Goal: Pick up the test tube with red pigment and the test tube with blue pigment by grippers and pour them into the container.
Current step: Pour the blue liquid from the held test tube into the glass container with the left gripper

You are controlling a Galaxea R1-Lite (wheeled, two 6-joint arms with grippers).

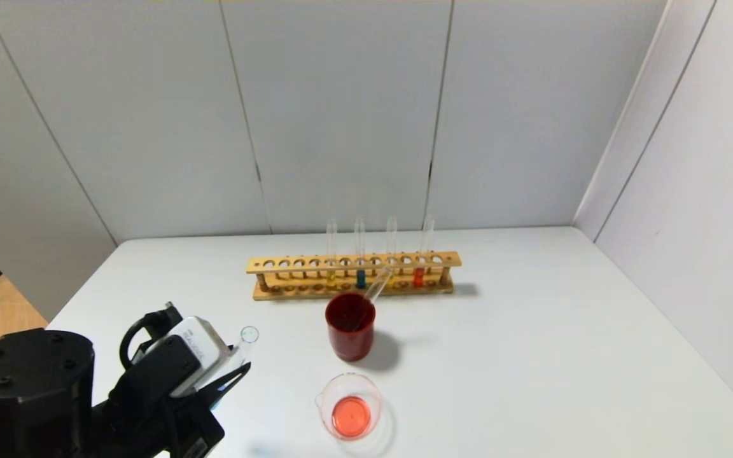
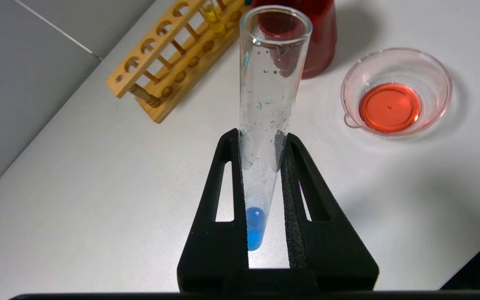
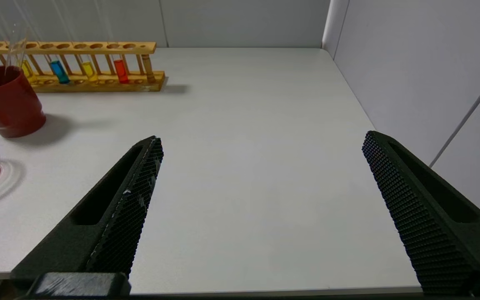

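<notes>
My left gripper is shut on the test tube with blue pigment above the table's front left. In the left wrist view the tube stands between the fingers, mouth away from the wrist, with a little blue liquid at its bottom and droplets on its walls. The container holds orange-red liquid and stands to the gripper's right; it also shows in the left wrist view. A red-pigment tube and another blue tube stand in the rack. My right gripper is open and empty over the front right.
A wooden rack stands at the table's back, also holding two yellow-liquid tubes. An opaque dark red cup with an empty tube leaning in it stands between rack and container. Walls close the back and right.
</notes>
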